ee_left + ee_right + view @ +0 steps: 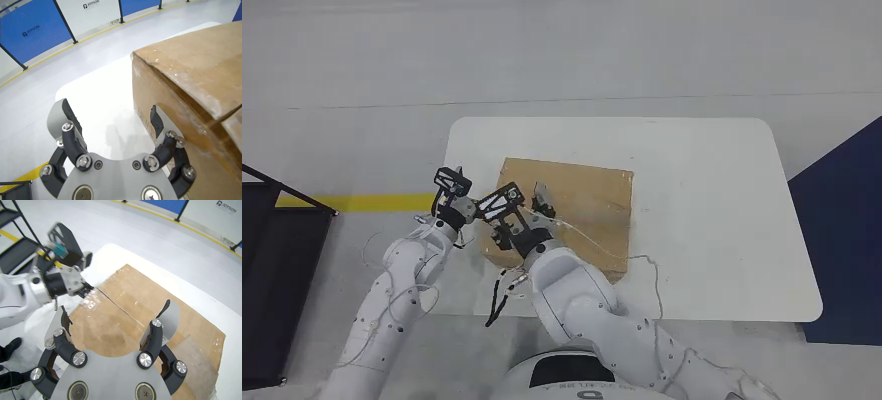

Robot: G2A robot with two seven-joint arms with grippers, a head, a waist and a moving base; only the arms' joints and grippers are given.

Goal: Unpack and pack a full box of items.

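Observation:
A closed cardboard box [582, 205], its top flaps taped along a middle seam, sits on the white table [692, 180]. My left gripper [464, 212] is at the box's left end, low beside its side wall. In the left wrist view the box [189, 56] rises close by, and the left gripper [113, 117] is open with one finger against the wall. My right gripper [117, 313] hovers open over the box top [132, 294] near the seam, holding nothing. That view also has the left gripper [86, 292] at the seam's end. The box's contents are hidden.
The table [94, 91] is bare to the left of the box and wide open on its right half. A thin cable [647, 265] trails off the box's near corner. A black rack [272, 250] stands on the floor to the left, a blue panel [852, 230] to the right.

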